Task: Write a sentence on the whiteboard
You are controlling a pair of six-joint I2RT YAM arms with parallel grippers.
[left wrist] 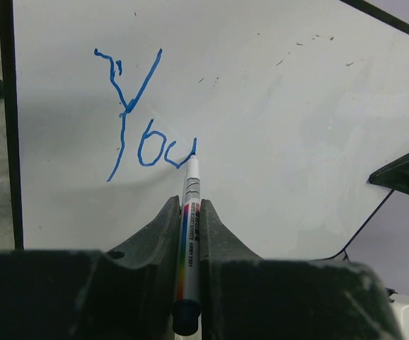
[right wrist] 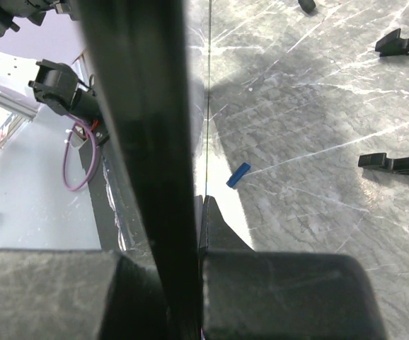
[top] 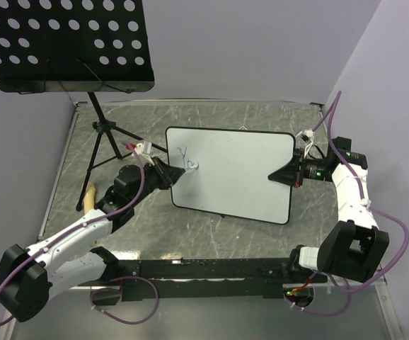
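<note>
Counting up, you have one whiteboard (top: pixel 240 177) mid-table between the two arms, and one marker (left wrist: pixel 192 180). Your left gripper (left wrist: pixel 190 207) is clamped on that marker, whose tip touches the board at the tail of the sentence (left wrist: pixel 137 120), a single blue word, "You" (the barrel's print is too small to read). Your right gripper (top: pixel 277 176) pinches the board's right edge. One music stand (top: pixel 63 42) stands back-left, and one blue cap (right wrist: pixel 238 174) lies on the table (top: pixel 211 117).

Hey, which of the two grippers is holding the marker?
The left gripper: it clamps the marker, while the right gripper pinches the whiteboard edge.
</note>
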